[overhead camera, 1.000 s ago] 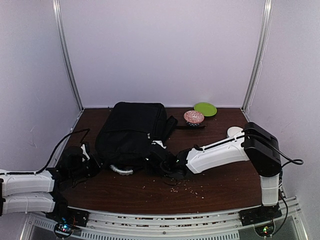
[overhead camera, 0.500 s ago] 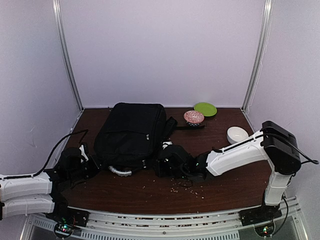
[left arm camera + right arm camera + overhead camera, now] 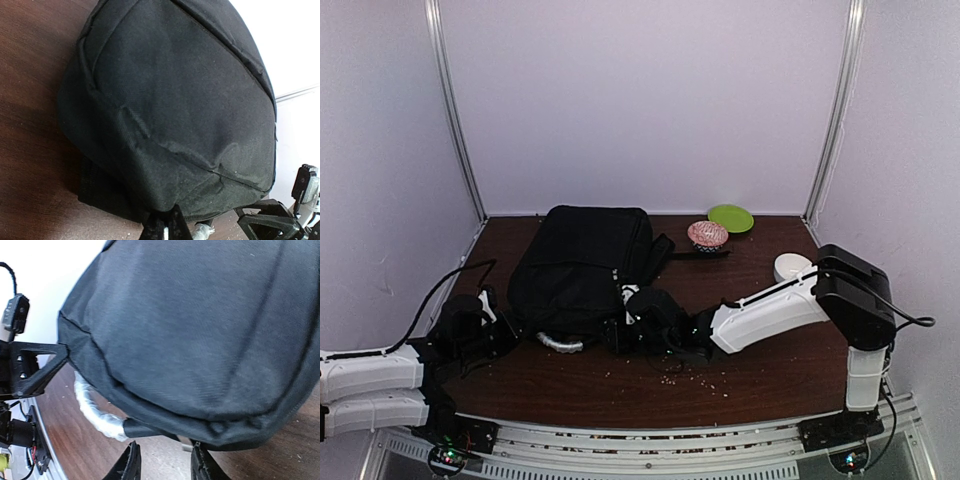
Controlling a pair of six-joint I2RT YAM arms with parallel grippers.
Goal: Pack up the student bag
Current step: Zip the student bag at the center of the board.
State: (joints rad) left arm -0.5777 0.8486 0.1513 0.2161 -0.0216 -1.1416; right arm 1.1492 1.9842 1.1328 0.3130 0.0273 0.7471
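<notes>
**Overhead view.** Dark wooden tabletop (image 3: pixel 770 370), enclosed by pale walls. The student bag (image 3: pixel 582 262), black fabric, lies flat at centre-left of the frame, its far end toward the back wall. Its near right corner is covered by the right arm (image 3: pixel 765 312), and whether its zip is open cannot be made out. The right arm reaches from its base at lower right, low and nearly level, leftward to that corner. Its black wrist merges with the bag, so the fingers cannot be distinguished in this view. The left arm (image 3: pixel 370 385) lies low at lower left, cut off by the frame edge, with its dark wrist just beside the bag's near left corner.

**Right wrist view.** The bag fills most of the frame. The right fingers (image 3: pixel 129 464), at the bottom edge, stand parted with bare tabletop between them and the bag's seam just beyond the tips, grasping nothing.

**Left wrist view.** The left fingers (image 3: pixel 159 227), cropped at the bottom edge, are pressed together in front of the bag's lower edge.

**Smaller items.**
- Green plate (image 3: pixel 731 217) and pink patterned bowl (image 3: pixel 708 234) at the back.
- White bowl (image 3: pixel 788 266), half hidden behind the right arm.
- Silvery-grey handle (image 3: pixel 562 342), curving from the bag's near end.
- Scattered crumbs (image 3: pixel 692 376) at lower centre
</notes>
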